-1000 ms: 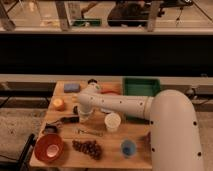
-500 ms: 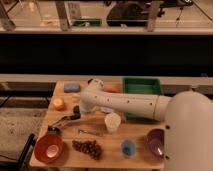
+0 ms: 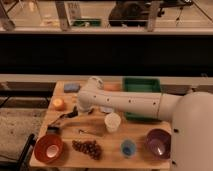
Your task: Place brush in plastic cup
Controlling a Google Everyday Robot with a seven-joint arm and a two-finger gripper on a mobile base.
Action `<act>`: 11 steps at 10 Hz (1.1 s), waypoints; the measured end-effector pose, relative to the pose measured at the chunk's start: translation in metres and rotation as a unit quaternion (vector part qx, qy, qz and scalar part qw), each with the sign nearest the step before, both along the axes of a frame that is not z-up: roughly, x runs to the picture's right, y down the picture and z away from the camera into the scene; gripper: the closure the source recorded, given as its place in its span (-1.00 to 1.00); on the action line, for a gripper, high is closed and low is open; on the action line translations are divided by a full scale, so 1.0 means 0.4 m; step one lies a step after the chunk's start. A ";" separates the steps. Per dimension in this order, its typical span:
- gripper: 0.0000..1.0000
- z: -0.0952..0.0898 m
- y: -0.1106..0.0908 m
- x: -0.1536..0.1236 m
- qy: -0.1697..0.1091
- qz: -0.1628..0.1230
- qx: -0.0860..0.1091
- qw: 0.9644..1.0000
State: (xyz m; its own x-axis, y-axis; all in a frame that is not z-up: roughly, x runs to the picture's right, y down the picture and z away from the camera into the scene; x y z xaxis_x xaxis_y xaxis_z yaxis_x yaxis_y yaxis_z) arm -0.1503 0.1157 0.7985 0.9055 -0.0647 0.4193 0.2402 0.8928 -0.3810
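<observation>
The brush (image 3: 62,120) is seen slantwise, with the wooden table (image 3: 107,157) behind it, left of the middle. Its dark handle runs up and to the right towards my gripper, and its wider head (image 3: 53,129) is at the lower left. My gripper (image 3: 76,111) is at the end of the white arm (image 3: 125,102), at the upper end of the brush handle. I cannot tell whether it touches the brush. The white plastic cup (image 3: 113,122) stands upright to the right of the gripper, just below the arm.
A small blue cup (image 3: 128,147), a purple bowl (image 3: 159,143), a red bowl (image 3: 48,147) and dark grapes (image 3: 87,147) line the front edge. A thin dark stick (image 3: 90,131) lies near the white cup. A green tray (image 3: 142,85), blue sponge (image 3: 71,87) and orange (image 3: 58,103) sit further back.
The bulky rear part of the arm has swung right, uncovering the purple bowl. I cannot tell whether the gripper has taken hold of the brush; the white cup has not moved.
</observation>
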 end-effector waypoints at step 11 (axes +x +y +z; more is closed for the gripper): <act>1.00 -0.300 -0.131 -0.043 -0.022 -0.008 0.132 0.991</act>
